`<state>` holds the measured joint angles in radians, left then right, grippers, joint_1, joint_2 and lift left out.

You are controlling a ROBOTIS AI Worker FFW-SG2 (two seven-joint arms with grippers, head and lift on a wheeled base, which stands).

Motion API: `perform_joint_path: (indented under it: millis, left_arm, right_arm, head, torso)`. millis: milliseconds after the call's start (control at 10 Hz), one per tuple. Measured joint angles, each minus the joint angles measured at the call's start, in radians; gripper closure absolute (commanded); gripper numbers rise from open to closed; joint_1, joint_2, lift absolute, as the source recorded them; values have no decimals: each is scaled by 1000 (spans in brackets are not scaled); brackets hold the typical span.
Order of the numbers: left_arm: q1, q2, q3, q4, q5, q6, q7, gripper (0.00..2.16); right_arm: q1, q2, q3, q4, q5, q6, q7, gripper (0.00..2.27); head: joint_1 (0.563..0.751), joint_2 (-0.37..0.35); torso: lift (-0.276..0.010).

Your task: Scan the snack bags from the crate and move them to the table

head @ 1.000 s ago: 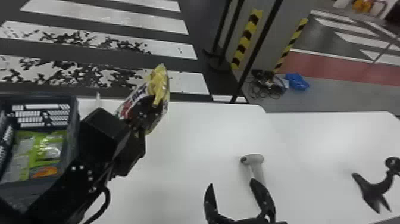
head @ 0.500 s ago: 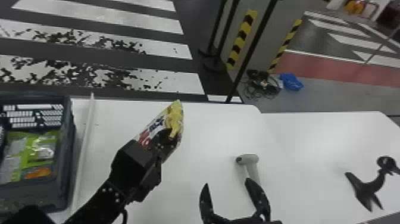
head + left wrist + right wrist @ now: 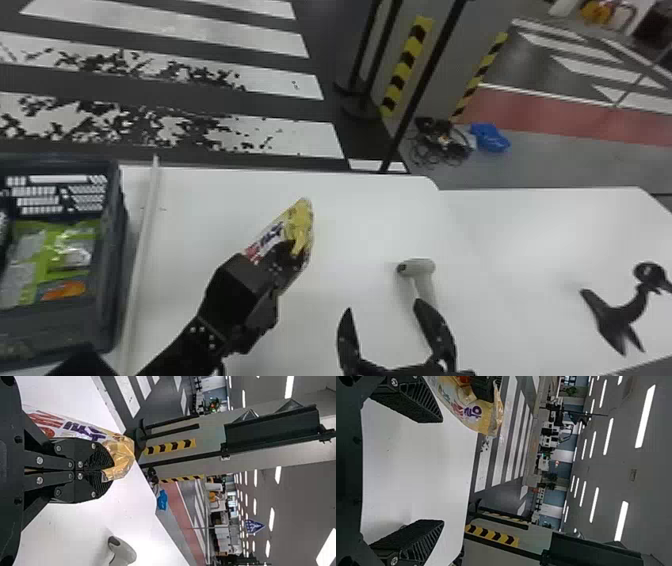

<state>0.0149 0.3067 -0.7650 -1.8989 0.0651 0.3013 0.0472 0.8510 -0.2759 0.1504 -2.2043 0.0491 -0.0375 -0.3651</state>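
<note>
Fingers of the left gripper clamped on a yellow-and-white snack bag; fingers of the right gripper apart

The left gripper's fingers are closed on the snack bag, which is held over the table, between the crate and the handheld scanner. In the left wrist view, the bag's crumpled yellow end sticks out past the closed fingertips, while its white part, with red and purple lettering, runs back alongside them. The right wrist view shows the bag near the right gripper, beyond one of its spread fingers, with nothing between the two.

The crate, dark and slatted, is at the robot's left. In it lie green-and-white snack packaging and an orange patch near the front. A pale strip runs along the table just beside the crate.

The grey scanner is in front of the right gripper, its handle pointing back toward one finger; whether they touch, I cannot tell. Well apart from it, toward the robot's right, is a black curved stand with a rounded top. On the floor past the table are a blue bag and a heap of cables.
</note>
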Motion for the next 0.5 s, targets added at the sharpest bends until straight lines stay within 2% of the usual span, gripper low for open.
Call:
perform_joint_path:
  millis: [100, 200, 300, 400, 500]
  left_arm:
    - [0, -5, -4, 6, 1, -1, -8, 1858]
    - [0, -8, -9, 8, 1, 0, -12, 1538]
    - [0, -9, -12, 9, 4, 3, -17, 1382]
    - [1, -8, -12, 9, 8, 6, -24, 184]
    - [3, -8, -12, 8, 10, 20, -38, -2]
  right_arm:
    - [0, 0, 0, 0, 0, 0, 0, 87]
    - [0, 0, 0, -1, 0, 0, 0, 87]
    - [0, 0, 0, -1, 0, 0, 0, 87]
    - [0, -1, 0, -2, 0, 0, 0, 87]
    - [0, -1, 0, -2, 0, 0, 0, 87]
  head:
    - [695, -350]
    - [695, -350]
    - [695, -350]
    - [695, -350]
    - [695, -350]
  torso:
    - [-95]
    - [-95]
    - [-95]
    - [-95]
    - [-95]
